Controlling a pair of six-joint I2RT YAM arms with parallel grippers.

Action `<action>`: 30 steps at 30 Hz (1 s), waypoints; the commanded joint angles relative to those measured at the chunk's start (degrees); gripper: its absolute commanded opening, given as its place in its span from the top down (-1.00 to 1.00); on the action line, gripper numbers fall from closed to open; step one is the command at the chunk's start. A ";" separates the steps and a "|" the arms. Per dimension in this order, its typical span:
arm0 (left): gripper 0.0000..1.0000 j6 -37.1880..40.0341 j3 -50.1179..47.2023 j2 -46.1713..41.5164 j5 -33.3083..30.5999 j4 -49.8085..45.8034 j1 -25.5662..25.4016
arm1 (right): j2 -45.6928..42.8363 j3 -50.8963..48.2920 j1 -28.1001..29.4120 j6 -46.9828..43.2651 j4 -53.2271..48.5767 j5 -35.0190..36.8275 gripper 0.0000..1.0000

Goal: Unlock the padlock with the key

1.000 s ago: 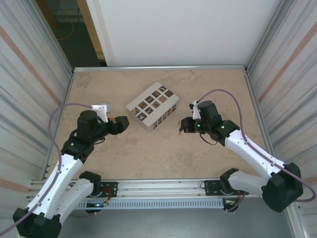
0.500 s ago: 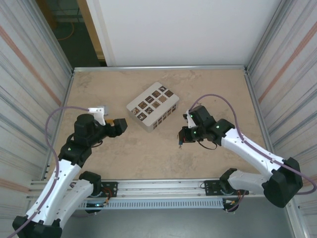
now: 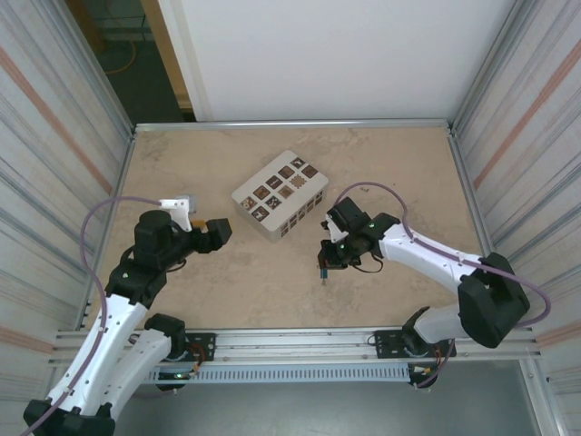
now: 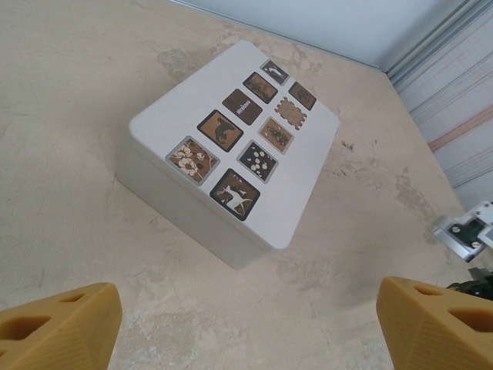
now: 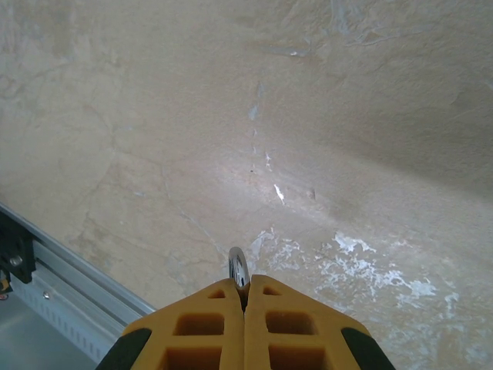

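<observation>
Bright, even overhead light washes the tabletop (image 3: 381,163), leaving only soft shadows beside the white box (image 3: 279,194) and under the arms (image 3: 427,259); a pale sheen marks the surface in the right wrist view.

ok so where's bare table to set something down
Free: the far strip behind the white box, and the near stretch between left gripper and right gripper (shut on a thin metal piece). Crowded beside the box, near both grippers.
</observation>
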 commanded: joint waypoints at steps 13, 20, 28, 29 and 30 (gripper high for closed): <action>-0.74 1.39 -0.49 1.32 0.27 0.43 0.93 | 7.69 0.48 0.51 0.54 5.64 -3.25 1.00; -0.74 1.22 -0.71 1.56 0.21 0.52 1.02 | 10.40 0.03 0.49 0.20 7.69 -3.38 1.00; -0.74 1.00 -0.67 1.86 0.26 0.64 1.02 | 12.85 -0.05 0.56 -0.21 8.29 -2.72 1.00; -0.74 1.00 -0.67 1.89 0.24 0.63 1.02 | 13.16 -0.10 0.50 -0.25 8.41 -2.66 1.00; -0.74 0.92 -0.67 1.87 0.29 0.62 1.02 | 13.26 -0.05 0.57 -0.25 8.42 -2.60 1.00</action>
